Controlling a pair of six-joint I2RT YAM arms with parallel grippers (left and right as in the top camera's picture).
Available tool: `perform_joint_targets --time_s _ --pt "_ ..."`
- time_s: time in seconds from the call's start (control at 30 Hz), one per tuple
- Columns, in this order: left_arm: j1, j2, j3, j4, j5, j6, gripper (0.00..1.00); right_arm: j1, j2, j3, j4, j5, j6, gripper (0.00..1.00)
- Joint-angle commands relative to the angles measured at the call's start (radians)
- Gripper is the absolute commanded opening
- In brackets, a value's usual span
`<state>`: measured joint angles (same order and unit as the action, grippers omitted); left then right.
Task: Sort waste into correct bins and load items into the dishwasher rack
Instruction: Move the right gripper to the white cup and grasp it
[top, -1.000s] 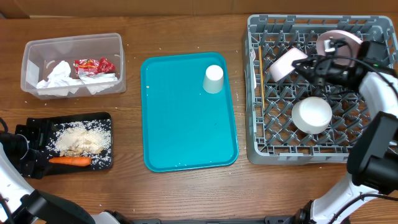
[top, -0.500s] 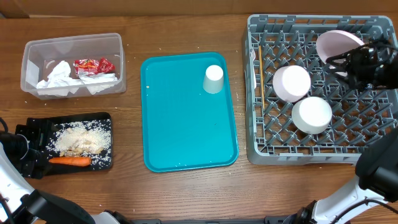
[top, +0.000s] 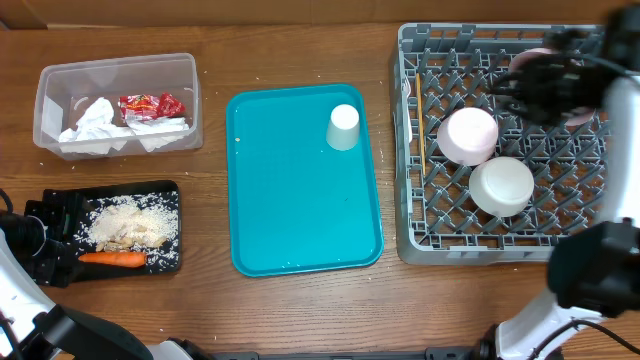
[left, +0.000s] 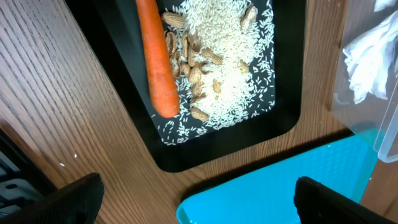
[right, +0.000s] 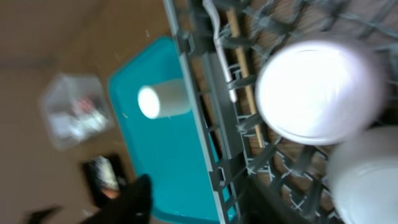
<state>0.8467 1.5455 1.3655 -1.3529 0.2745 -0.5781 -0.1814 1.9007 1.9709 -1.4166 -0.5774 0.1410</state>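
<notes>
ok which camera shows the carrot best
Left wrist: the carrot is close and sharp, lying in the black tray. Overhead shows it small at the tray's front edge; right wrist is too blurred to tell.

Robot lab bench staged as kitchen: wooden table (top: 300, 310), dishwasher rack (top: 404, 200), teal tray (top: 300, 200).

Even bright light; motion-blurred right wrist view.

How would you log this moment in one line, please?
white cup on teal tray; right gripper over dishwasher rack; left gripper open near black tray
</notes>
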Motion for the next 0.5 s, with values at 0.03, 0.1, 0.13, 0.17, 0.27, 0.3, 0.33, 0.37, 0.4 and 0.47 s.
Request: perform_joint_targets --time_s 0.03,0.1,0.13,0.17,0.27,0.3,0.33,0.37,0.4,0.47 --pt "0.004 0.005 -0.002 0.000 0.004 -0.013 1.00 0.333 -0.034 -0.007 0.125 0.357 0.154 0.95" --pt "0.004 0.005 -0.002 0.000 0.004 -0.013 1.00 0.496 -0.016 -0.029 0.218 0.517 0.212 1.00" --pt "0.004 0.005 -0.002 0.000 0.004 -0.013 1.00 0.535 -0.007 -0.030 0.236 0.563 0.235 1.00" --pt "0.004 0.005 -0.002 0.000 0.004 -0.013 1.00 0.579 0.009 -0.030 0.256 0.621 0.268 1.00" --pt "0.004 0.005 -0.002 0.000 0.004 -0.013 1.00 0.652 0.060 -0.031 0.292 0.726 0.359 1.00" --pt "0.004 0.005 -0.002 0.000 0.004 -0.013 1.00 0.660 0.072 -0.031 0.298 0.737 0.377 1.00" --pt "0.004 0.005 -0.002 0.000 0.004 -0.013 1.00 0.666 0.092 -0.031 0.308 0.742 0.391 1.00" --pt "0.004 0.005 -0.002 0.000 0.004 -0.013 1.00 0.670 0.114 -0.031 0.319 0.736 0.391 1.00" --pt "0.004 0.005 -0.002 0.000 0.004 -0.013 1.00 0.670 0.132 -0.031 0.326 0.733 0.391 1.00" --pt "0.004 0.005 -0.002 0.000 0.004 -0.013 1.00 0.670 0.190 -0.031 0.352 0.692 0.347 1.00"
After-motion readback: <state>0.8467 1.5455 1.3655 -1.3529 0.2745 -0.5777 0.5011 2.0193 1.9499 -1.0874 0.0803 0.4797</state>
